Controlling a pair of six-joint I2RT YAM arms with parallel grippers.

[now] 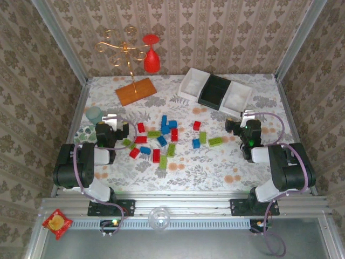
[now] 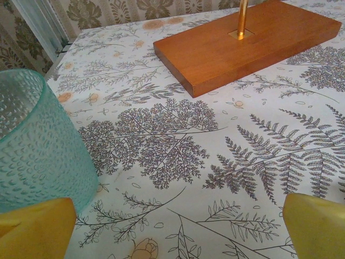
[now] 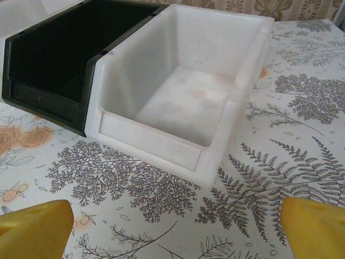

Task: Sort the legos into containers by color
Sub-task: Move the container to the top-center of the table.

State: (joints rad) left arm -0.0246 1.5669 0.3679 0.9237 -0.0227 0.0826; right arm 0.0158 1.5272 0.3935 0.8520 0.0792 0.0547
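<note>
1. Left fingers and right fingers are spread wide, empty.
2. Bricks lie scattered on the middle of the tabletop; trays sit together at the back.
3. Start with an outlying brick, gripping its narrow sides squarely.

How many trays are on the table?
3, side by side at the back, right of centre: left white tray, black tray, right white tray. None appear hidden.

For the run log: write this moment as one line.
legos: scattered, unsorted | trays: empty | left hand: open | right hand: open
</note>
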